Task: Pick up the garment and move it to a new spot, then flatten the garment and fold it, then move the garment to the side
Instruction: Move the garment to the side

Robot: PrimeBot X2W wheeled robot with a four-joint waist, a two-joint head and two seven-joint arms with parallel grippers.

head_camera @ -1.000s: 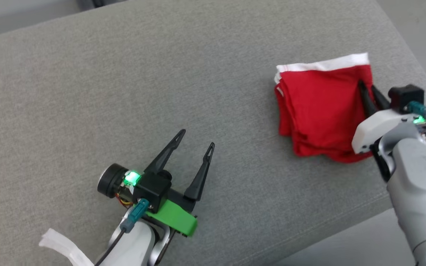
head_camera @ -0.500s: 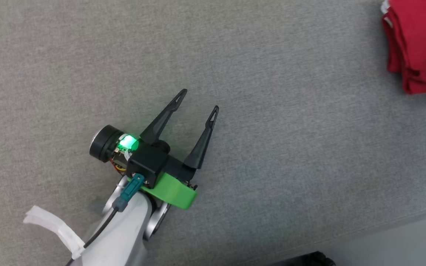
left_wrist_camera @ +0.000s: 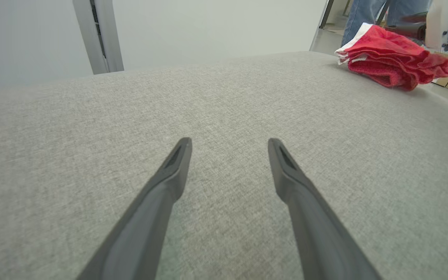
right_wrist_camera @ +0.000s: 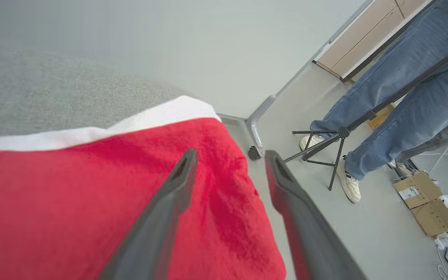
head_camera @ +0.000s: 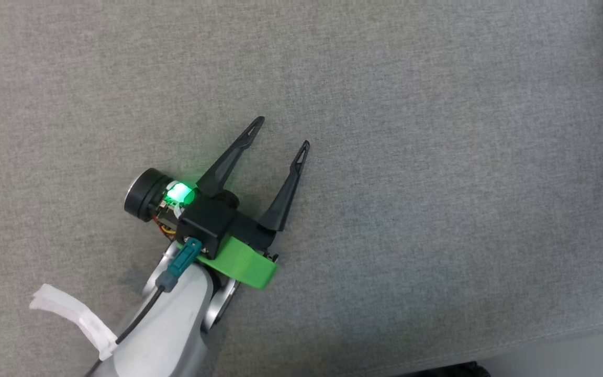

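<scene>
The folded red garment [left_wrist_camera: 391,58] lies at the far right corner of the grey fabric-covered tabletop [head_camera: 437,209], close to the edge. It is well apart from the left end effector [head_camera: 282,132], which hangs low over bare fabric with its fingers spread and nothing between them. From that end effector the garment lies ahead and off to the right.

The right end effector [right_wrist_camera: 230,155] is much the nearer. It hovers right over the garment's outer corner, fingers parted. One finger is above red cloth and the other is past the cloth's edge, over the floor. Whether the tips touch the cloth I cannot tell.

The white band [right_wrist_camera: 161,116] runs crosswise along the far edge. Any last nudge sideways looks like work for the right arm.
</scene>
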